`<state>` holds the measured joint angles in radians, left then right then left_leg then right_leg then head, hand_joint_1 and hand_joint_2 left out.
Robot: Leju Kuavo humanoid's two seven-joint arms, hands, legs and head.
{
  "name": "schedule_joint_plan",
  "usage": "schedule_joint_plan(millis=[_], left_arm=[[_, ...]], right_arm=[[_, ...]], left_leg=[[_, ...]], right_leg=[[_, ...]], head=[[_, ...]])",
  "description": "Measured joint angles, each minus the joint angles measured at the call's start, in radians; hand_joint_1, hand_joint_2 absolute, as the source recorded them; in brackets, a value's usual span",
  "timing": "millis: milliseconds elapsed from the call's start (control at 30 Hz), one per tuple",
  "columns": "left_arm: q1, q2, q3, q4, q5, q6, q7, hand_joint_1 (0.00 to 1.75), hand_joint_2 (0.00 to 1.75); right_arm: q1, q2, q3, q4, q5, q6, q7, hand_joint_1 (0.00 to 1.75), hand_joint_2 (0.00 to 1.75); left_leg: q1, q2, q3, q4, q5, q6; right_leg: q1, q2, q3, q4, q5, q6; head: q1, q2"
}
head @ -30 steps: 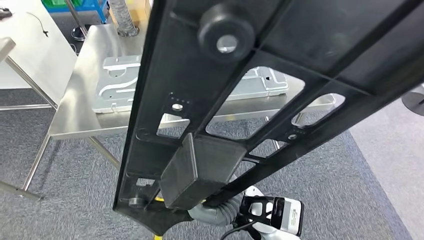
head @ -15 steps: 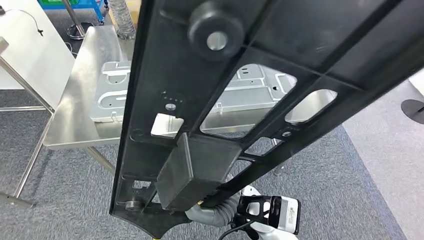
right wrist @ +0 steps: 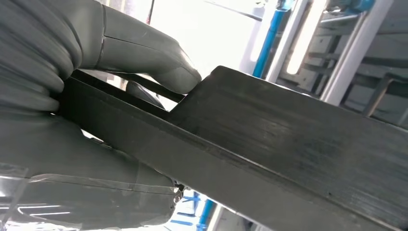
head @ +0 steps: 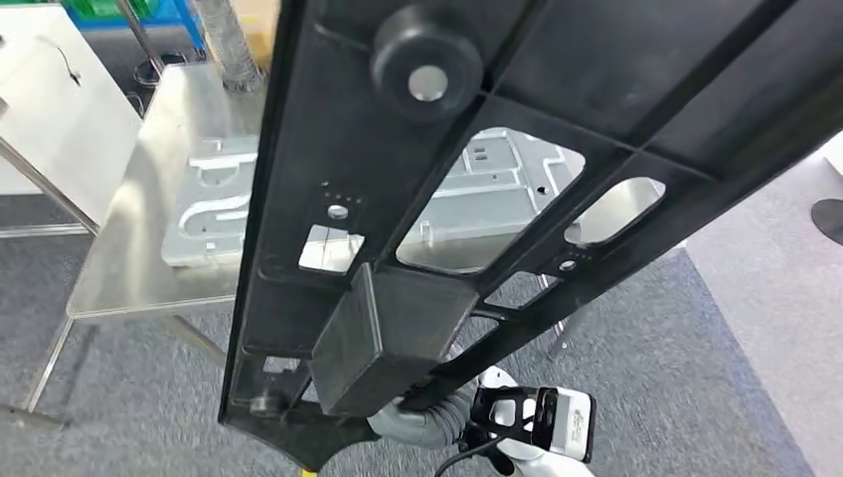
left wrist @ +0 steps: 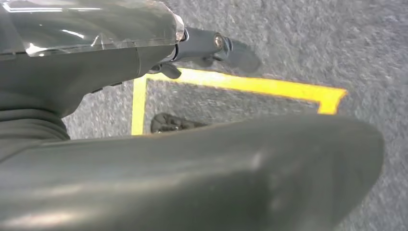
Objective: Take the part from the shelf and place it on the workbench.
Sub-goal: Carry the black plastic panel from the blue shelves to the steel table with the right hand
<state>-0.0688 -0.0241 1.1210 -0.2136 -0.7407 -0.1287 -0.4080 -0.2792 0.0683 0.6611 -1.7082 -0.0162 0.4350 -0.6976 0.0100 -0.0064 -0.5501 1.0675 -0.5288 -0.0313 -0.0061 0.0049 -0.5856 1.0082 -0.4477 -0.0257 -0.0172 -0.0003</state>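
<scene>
The long black plastic part point(head: 418, 199), a ribbed frame with cut-out windows, a round boss near its upper end and a boxy block near its lower end, sits almost where it sat a second ago in the head view, while everything behind it has slid: the steel workbench point(head: 129, 268) now lies lower and further left in the picture, and more of the grey stamped metal plate point(head: 214, 214) on it shows through the part's windows, so the camera has moved closer rather than the things. The part's long axis runs from the right hand point(head: 422, 422) at its lower end up towards the camera and to the right, its upper end leaving the top of the picture; it is held raised and tilted above the carpet, in front of the workbench and not touching it, with its ribbed underside facing the camera. In the right wrist view the right hand point(right wrist: 72, 115) clamps the part's point(right wrist: 288, 149) lower end, the thick grey thumb point(right wrist: 159, 60) pressed on one face and the rest of the hand under the opposite face, the part jutting straight out past the fingertips. In the left wrist view the left hand point(left wrist: 202, 45) hangs over grey carpet point(left wrist: 312, 43) crossed by yellow floor tape point(left wrist: 250, 85), a dark finger point(left wrist: 226, 45) stretched out with nothing in it; how the other fingers lie I cannot tell.
</scene>
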Motion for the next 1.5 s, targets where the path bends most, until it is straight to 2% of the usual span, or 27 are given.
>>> schedule_joint_plan(millis=[100, 133, 167, 233, 267, 300, 433, 500, 533, 600, 633, 667, 733, 800, 833, 933, 1000, 1033, 1100, 1133, 1167, 1200, 1267, 1300, 1367, 1433, 1500], left_arm=[[0.003, 0.0, 0.0, 0.0, -0.003, 0.0, 0.0, 0.0, 0.0], [0.005, 0.0, 0.0, 0.0, -0.004, 0.0, 0.001, 0.0, 0.0], [0.007, 0.0, 0.0, 0.0, -0.004, 0.001, 0.003, 0.0, 0.0], [0.008, 0.001, 0.0, 0.0, -0.006, 0.002, 0.006, 0.0, 0.0], [0.008, 0.001, 0.0, 0.0, -0.007, 0.002, 0.008, 0.0, 0.0], [0.008, 0.001, 0.0, 0.0, -0.009, 0.002, 0.009, 0.0, 0.0], [0.008, 0.002, 0.0, 0.0, -0.015, 0.001, 0.014, 0.0, 0.0], [0.007, 0.002, 0.0, 0.0, -0.017, -0.002, 0.015, 0.0, 0.0], [0.006, 0.002, 0.0, 0.0, -0.018, -0.003, 0.015, 0.0, 0.0], [0.005, 0.002, 0.0, 0.0, -0.022, -0.005, 0.014, 0.0, 0.0], [0.005, 0.002, 0.0, 0.0, -0.024, -0.006, 0.014, 0.0, 0.0], [0.006, 0.002, 0.0, 0.0, -0.027, -0.008, 0.014, 0.0, 0.0], [0.006, 0.001, 0.0, 0.0, -0.032, -0.014, 0.013, 0.0, 0.0], [0.004, -0.001, 0.0, 0.0, -0.036, -0.018, 0.012, 0.0, 0.0], [0.003, -0.001, 0.0, 0.0, -0.037, -0.019, 0.011, 0.0, 0.0], [0.001, -0.002, 0.0, 0.0, -0.036, -0.02, 0.008, 0.0, 0.0], [-0.002, -0.004, 0.0, 0.0, -0.034, -0.021, 0.005, 0.0, 0.0], [-0.003, -0.005, 0.0, 0.0, -0.032, -0.021, 0.003, 0.0, 0.0], [-0.002, -0.007, 0.002, 0.0, -0.029, -0.02, -0.002, 0.0, 0.0], [-0.001, -0.007, 0.004, 0.0, -0.027, -0.019, -0.004, 0.0, 0.0], [0.0, -0.007, 0.006, 0.0, -0.023, -0.019, -0.005, 0.0, 0.0], [0.001, -0.008, 0.009, 0.0, -0.02, -0.018, -0.006, 0.0, 0.0], [0.001, -0.008, 0.016, 0.0, -0.012, -0.016, -0.006, 0.0, 0.0], [0.002, -0.009, 0.021, 0.0, -0.01, -0.015, -0.007, 0.0, 0.0], [0.004, -0.01, 0.03, 0.0, -0.005, -0.01, -0.01, 0.0, 0.0], [0.006, -0.011, 0.036, 0.0, -0.004, -0.006, -0.012, 0.0, 0.0], [0.008, -0.013, 0.043, 0.0, -0.005, -0.004, -0.016, 0.0, 0.0]], right_arm=[[0.001, 0.002, 0.0, 0.001, 0.002, -0.003, 0.0, 1.75, 1.75], [0.001, 0.002, 0.0, 0.001, 0.003, -0.005, 0.0, 1.75, 1.75], [0.002, 0.002, 0.0, 0.001, 0.004, -0.006, 0.0, 1.75, 1.75], [0.002, 0.002, 0.0, 0.001, 0.005, -0.01, 0.0, 1.75, 1.75], [0.002, 0.001, 0.0, 0.001, 0.005, -0.012, 0.0, 1.75, 1.75], [0.001, 0.001, 0.0, 0.001, 0.006, -0.015, 0.0, 1.75, 1.75], [0.001, -0.003, 0.0, 0.001, 0.011, -0.026, 0.0, 1.75, 1.75], [-0.001, -0.005, 0.0, 0.0, 0.014, -0.031, 0.0, 1.75, 1.75], [0.0, -0.006, 0.0, 0.0, 0.016, -0.034, 0.0, 1.75, 1.75], [0.002, -0.011, 0.0, 0.0, 0.019, -0.047, 0.0, 1.75, 1.75], [0.004, -0.015, 0.0, 0.001, 0.021, -0.057, 0.0, 1.75, 1.75], [0.004, -0.018, -0.001, 0.001, 0.024, -0.068, 0.0, 1.75, 1.75], [0.004, -0.026, -0.004, 0.0, 0.031, -0.091, 0.0, 1.75, 1.75], [0.001, -0.037, -0.012, -0.005, 0.039, -0.114, 0.0, 1.75, 1.75], [-0.001, -0.043, -0.017, -0.01, 0.044, -0.128, 0.0, 1.75, 1.75], [-0.008, -0.065, -0.038, -0.03, 0.06, -0.183, 0.0, 1.75, 1.75], [-0.026, -0.082, -0.061, -0.042, 0.066, -0.216, 0.0, 1.75, 1.75], [-0.036, -0.092, -0.078, -0.046, 0.069, -0.229, 0.0, 1.75, 1.75], [-0.052, -0.11, -0.119, -0.049, 0.077, -0.247, 0.0, 1.75, 1.75], [-0.055, -0.12, -0.142, -0.049, 0.085, -0.256, 0.0, 1.75, 1.75], [-0.057, -0.128, -0.169, -0.047, 0.093, -0.264, 0.0, 1.75, 1.75], [-0.059, -0.137, -0.199, -0.043, 0.103, -0.272, 0.0, 1.75, 1.75], [-0.065, -0.153, -0.273, -0.019, 0.136, -0.303, 0.0, 1.75, 1.75], [-0.07, -0.161, -0.311, 0.001, 0.158, -0.326, 0.002, 1.75, 1.75], [-0.082, -0.177, -0.393, 0.055, 0.227, -0.381, 0.023, 1.75, 1.75], [-0.099, -0.193, -0.469, 0.116, 0.323, -0.436, 0.073, 1.75, 1.75], [-0.132, -0.212, -0.531, 0.182, 0.456, -0.501, 0.142, 1.75, 1.75]], left_leg=[[0.003, 0.001, -0.119, 0.199, -0.06, -0.009], [0.003, 0.001, -0.147, 0.228, -0.053, -0.01], [0.003, 0.001, -0.156, 0.217, -0.024, -0.008], [0.002, 0.001, -0.122, 0.094, 0.072, -0.001], [-0.001, 0.001, -0.097, 0.029, 0.107, 0.004], [-0.003, 0.001, -0.077, -0.021, 0.124, 0.01], [-0.005, 0.0, -0.059, -0.06, 0.111, 0.031], [0.0, 0.001, -0.047, -0.07, 0.108, 0.042], [0.0, 0.001, -0.042, -0.072, 0.105, 0.046], [-0.001, 0.002, -0.034, -0.072, 0.096, 0.051], [-0.001, 0.002, -0.028, -0.072, 0.09, 0.051], [-0.001, 0.001, -0.02, -0.072, 0.084, 0.051], [-0.001, 0.0, 0.001, -0.071, 0.069, 0.048], [-0.004, -0.001, 0.014, -0.069, 0.055, 0.04], [-0.005, -0.002, 0.015, -0.067, 0.05, 0.035], [-0.004, 0.0, 0.019, -0.067, 0.038, 0.02], [-0.003, 0.001, 0.005, -0.024, 0.013, 0.01], [0.0, 0.001, -0.021, 0.03, -0.011, 0.005], [0.003, 0.001, -0.099, 0.168, -0.058, -0.003], [0.004, 0.001, -0.132, 0.214, -0.064, -0.005], [0.005, 0.001, -0.149, 0.225, -0.05, -0.006], [0.005, 0.002, -0.147, 0.196, -0.015, -0.005], [0.005, 0.001, -0.1, 0.062, 0.074, 0.001], [0.003, 0.001, -0.077, 0.002, 0.1, 0.007], [-0.001, -0.001, -0.059, -0.048, 0.109, 0.02], [-0.001, -0.001, -0.058, -0.054, 0.107, 0.034], [0.0, -0.001, -0.053, -0.063, 0.109, 0.048]], right_leg=[[0.001, -0.002, 0.021, -0.002, -0.017, -0.007], [0.002, -0.001, 0.028, -0.002, -0.023, -0.007], [0.002, 0.001, 0.037, -0.002, -0.03, -0.006], [0.002, 0.002, 0.059, -0.002, -0.046, -0.003], [0.004, 0.003, 0.067, -0.001, -0.054, 0.001], [0.005, 0.003, 0.071, -0.001, -0.061, 0.006], [0.007, 0.004, 0.074, -0.002, -0.074, 0.027], [0.007, 0.002, 0.054, 0.048, -0.102, 0.037], [0.005, 0.001, 0.023, 0.106, -0.127, 0.04], [0.003, 0.001, -0.066, 0.247, -0.17, 0.043], [0.001, 0.0, -0.1, 0.288, -0.169, 0.044], [0.001, 0.0, -0.116, 0.291, -0.146, 0.045], [0.0, 0.0, -0.087, 0.182, -0.05, 0.041], [0.004, -0.001, -0.043, 0.059, 0.013, 0.032], [0.006, -0.001, -0.033, 0.027, 0.021, 0.028], [0.008, 0.004, -0.024, 0.008, 0.012, 0.014], [0.002, 0.002, -0.008, -0.002, 0.009, 0.005], [0.0, 0.001, 0.0, -0.005, 0.006, 0.001], [-0.001, 0.0, 0.009, -0.006, -0.001, -0.003], [0.0, 0.0, 0.013, -0.006, -0.006, -0.003], [0.0, 0.001, 0.018, -0.005, -0.01, -0.002], [0.0, 0.001, 0.025, -0.005, -0.015, 0.0], [0.001, 0.002, 0.04, -0.005, -0.027, 0.007], [0.002, 0.002, 0.043, -0.003, -0.032, 0.012], [0.005, 0.002, 0.042, -0.003, -0.036, 0.023], [0.004, 0.002, 0.041, -0.004, -0.039, 0.035], [0.001, 0.001, 0.027, 0.03, -0.062, 0.046]], head=[[0.0, 0.0], [0.0, 0.0], [0.0, 0.0], [0.0, 0.0], [0.0, 0.0], [0.0, 0.0], [0.0, 0.0], [0.0, 0.0], [0.0, 0.0], [0.0, 0.0], [0.0, 0.0], [0.0, 0.0], [0.0, 0.0], [0.0, 0.0], [0.0, 0.0], [0.0, 0.0], [0.0, 0.0], [0.0, 0.0], [0.0, 0.0], [0.0, 0.0], [0.0, 0.0], [0.0, 0.0], [0.0, 0.0], [0.0, 0.0], [0.0, 0.0], [0.0, 0.0], [0.0, 0.0]])
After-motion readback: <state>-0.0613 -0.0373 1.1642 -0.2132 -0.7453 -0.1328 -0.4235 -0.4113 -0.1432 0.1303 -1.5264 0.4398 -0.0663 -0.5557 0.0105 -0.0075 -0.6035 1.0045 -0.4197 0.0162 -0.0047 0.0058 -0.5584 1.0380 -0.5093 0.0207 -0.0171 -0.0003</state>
